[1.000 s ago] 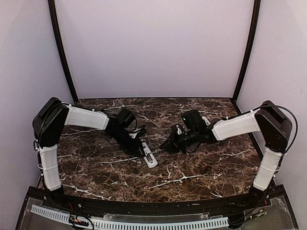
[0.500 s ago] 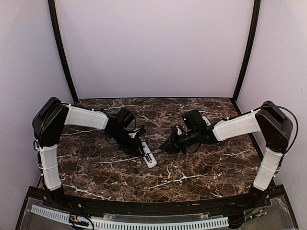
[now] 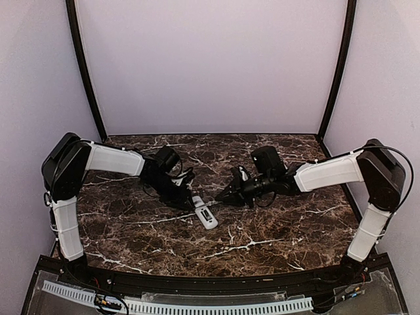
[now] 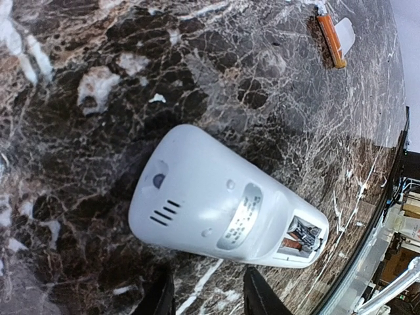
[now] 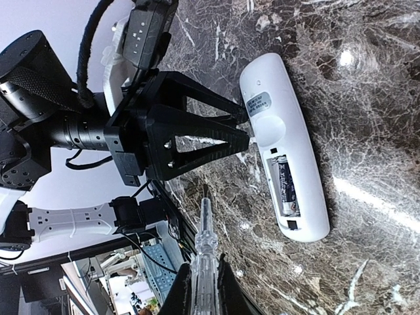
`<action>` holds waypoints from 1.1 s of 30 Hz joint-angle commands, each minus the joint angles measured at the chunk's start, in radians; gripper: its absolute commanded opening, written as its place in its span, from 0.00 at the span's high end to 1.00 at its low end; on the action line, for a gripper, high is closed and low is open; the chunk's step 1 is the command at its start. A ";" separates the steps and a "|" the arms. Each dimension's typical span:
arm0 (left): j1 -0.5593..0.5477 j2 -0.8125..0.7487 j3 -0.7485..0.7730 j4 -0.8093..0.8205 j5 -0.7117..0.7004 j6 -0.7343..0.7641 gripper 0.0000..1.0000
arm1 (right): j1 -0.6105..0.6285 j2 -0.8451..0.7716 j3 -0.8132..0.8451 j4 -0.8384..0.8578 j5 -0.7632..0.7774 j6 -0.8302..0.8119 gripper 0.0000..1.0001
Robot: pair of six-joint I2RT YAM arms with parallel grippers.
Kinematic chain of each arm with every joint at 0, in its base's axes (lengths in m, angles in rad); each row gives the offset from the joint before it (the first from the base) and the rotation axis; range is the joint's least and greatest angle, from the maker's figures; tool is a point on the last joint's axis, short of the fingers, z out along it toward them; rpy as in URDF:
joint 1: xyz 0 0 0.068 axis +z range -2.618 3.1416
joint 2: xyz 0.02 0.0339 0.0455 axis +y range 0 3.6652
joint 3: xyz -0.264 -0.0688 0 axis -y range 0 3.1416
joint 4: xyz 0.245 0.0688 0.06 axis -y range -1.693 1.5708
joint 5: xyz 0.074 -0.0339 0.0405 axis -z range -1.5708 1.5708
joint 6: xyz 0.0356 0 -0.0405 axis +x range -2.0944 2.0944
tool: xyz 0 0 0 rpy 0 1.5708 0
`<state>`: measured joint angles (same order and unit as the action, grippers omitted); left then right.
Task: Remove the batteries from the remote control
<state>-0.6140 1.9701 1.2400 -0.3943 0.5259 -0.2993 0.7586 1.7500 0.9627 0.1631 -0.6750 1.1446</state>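
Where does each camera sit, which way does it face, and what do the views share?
Top external: above and behind the bases, looking down on the dark marble table; both arms, left gripper and right gripper show.
Left wrist: on the left arm, looking down past its own fingers at the white plastic remote control.
Right wrist: on the right arm, facing the left gripper across the remote; its gripper clamps a thin clear pointed tool.
Shared: every view shows the remote.

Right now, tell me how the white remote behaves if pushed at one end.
Remote likely slides and pivots: smooth shell on polished marble table, left end effector open, not clamping it. Probably rigid and light. Open compartment could spill the remaining battery if tipped.
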 commanded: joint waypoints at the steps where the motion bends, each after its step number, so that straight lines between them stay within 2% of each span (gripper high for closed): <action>1: 0.010 -0.038 -0.030 -0.024 -0.050 0.005 0.63 | -0.001 -0.038 0.004 -0.021 0.013 -0.032 1.00; 9: 0.010 -0.046 -0.042 0.002 -0.020 -0.001 0.57 | -0.001 -0.135 0.071 -0.340 0.245 -0.173 1.00; 12: 0.010 -0.046 -0.047 0.009 -0.005 -0.005 0.57 | -0.001 -0.142 0.089 -0.407 0.284 -0.198 1.00; 33: -0.015 -0.004 -0.042 0.006 0.034 -0.008 0.59 | 0.049 -0.053 0.165 -0.460 0.286 -0.224 1.00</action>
<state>-0.6209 1.9541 1.2137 -0.3641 0.5495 -0.3038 0.7956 1.6760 1.0996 -0.2947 -0.3981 0.9348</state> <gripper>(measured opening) 0.410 0.093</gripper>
